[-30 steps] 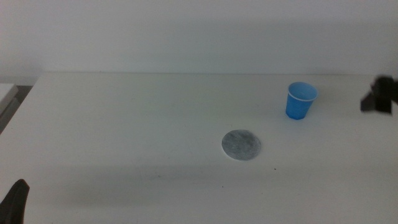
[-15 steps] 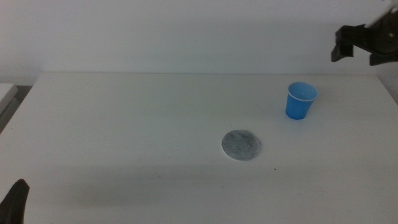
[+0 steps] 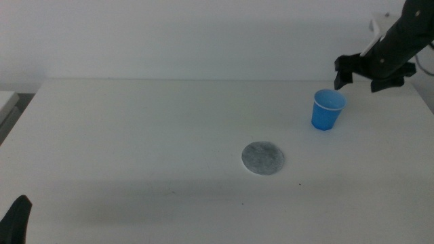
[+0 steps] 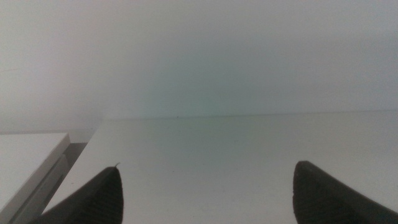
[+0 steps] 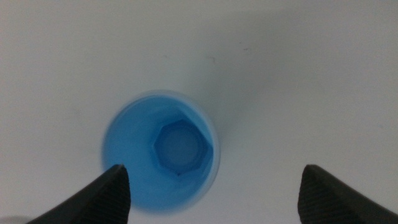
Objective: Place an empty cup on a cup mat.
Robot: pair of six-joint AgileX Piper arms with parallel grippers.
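nearest the camera, at the bottom left corner of the middle view, the left pincer (image 3: 19,218) waits, only a dark tip showing there; its wrist view shows its two jaws spread wide with nothing between them. beyond it, one cup mat (image 3: 263,158) lies flat on the bench (image 3: 135,135), a mottled grey disc with a pale edge and nothing on it. farther back and to the right stands one cup (image 3: 327,110), bright blue with a thin white rim, upright, empty, well apart from the mat. the right pincer (image 3: 371,71) hangs just above and to the right of the cup, apart from it, jaws spread; its wrist view looks straight down into the blue inside of the cup (image 5: 160,150), somewhat blurred there, with a dark jaw at either side. the bench is plain white with a few faint specks. behind it rises a bare pale wall (image 3: 203,34), and at far left a pale object (image 3: 8,102), perhaps another bench, shows past the edge.
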